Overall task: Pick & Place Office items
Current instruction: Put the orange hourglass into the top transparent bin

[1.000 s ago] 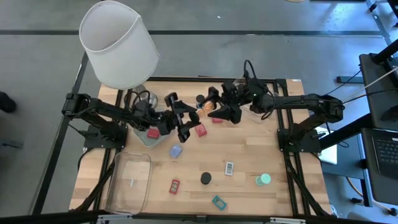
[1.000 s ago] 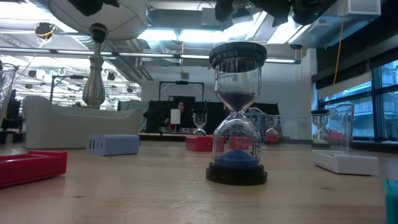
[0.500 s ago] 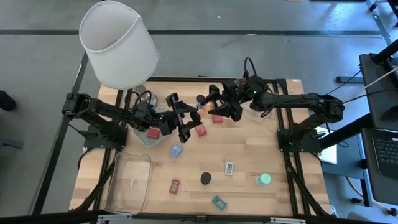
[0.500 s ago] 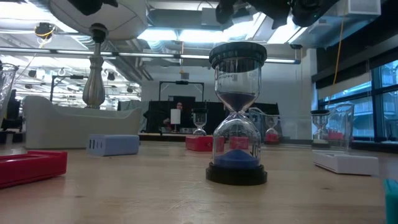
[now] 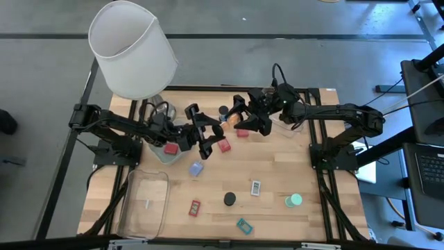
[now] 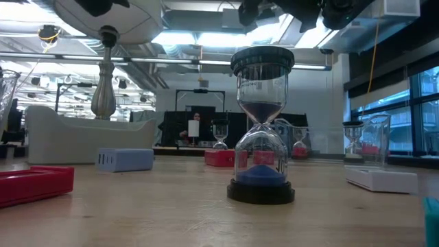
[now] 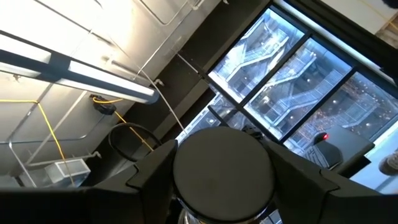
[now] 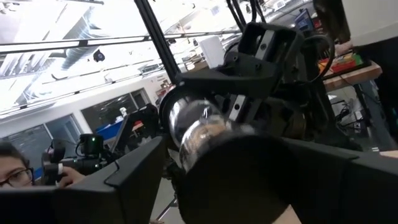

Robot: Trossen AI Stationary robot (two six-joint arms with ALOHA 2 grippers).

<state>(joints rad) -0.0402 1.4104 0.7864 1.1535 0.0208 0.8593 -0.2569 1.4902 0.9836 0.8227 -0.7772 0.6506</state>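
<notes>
The left tool (image 5: pixel 213 128) and right tool (image 5: pixel 240 119) meet nose to nose above the back of the counter (image 5: pixel 291 160), with an orange hourglass (image 5: pixel 227 119) lying between them. The high view gives little more than that.

The left wrist view shows the orange hourglass's dark round cap (image 7: pixel 222 176) seated between the left tool's two fingers, which touch it on both sides: it is clenched on that end. The right wrist view shows the glass bulb (image 8: pixel 199 127) and the other cap (image 8: pixel 249 168) just ahead of the right tool's fingers, with the left tool beyond. I cannot tell whether the right tool grips.

Nearer the front than both tools, the high view shows a mere dark cap (image 5: pixel 229 199). The low view reveals it as an upright blue hourglass (image 6: pixel 261 130). A blue block (image 5: pixel 196 168) lies below the left tool. A green disc (image 5: pixel 294 200) lies well apart from the right tool.
</notes>
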